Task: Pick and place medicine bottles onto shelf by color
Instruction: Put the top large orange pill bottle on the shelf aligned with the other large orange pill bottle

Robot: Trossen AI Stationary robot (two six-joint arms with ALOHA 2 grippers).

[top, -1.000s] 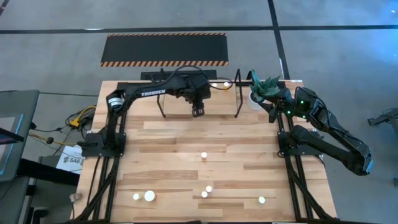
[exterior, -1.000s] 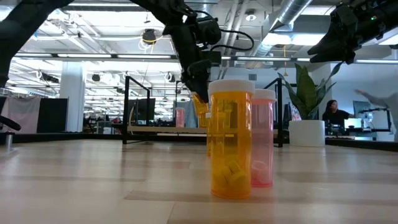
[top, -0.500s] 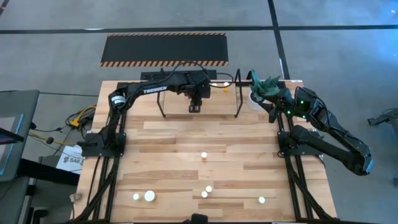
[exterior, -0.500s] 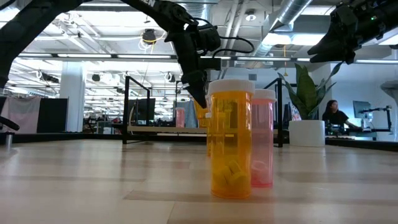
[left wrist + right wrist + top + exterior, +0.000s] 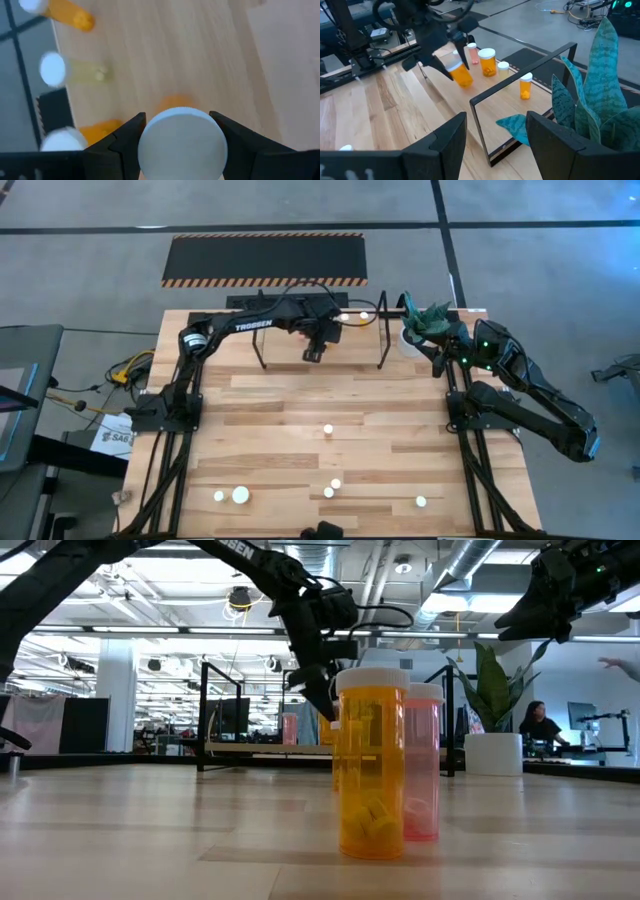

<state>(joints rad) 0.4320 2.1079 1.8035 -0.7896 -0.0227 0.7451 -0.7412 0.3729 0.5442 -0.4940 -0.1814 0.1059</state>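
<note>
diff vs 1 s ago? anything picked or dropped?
The left gripper, jaws shut on an orange bottle, barely moved, staying over the shelf board. Nothing picked or released. The right gripper stays by the plant, jaws open; the bottles on the table and shelf are unmoved.

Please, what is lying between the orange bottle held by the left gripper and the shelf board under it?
Nothing: in the right wrist view the orange bottle in the left gripper hangs tilted above bare shelf board; other bottles stand farther along.
</note>
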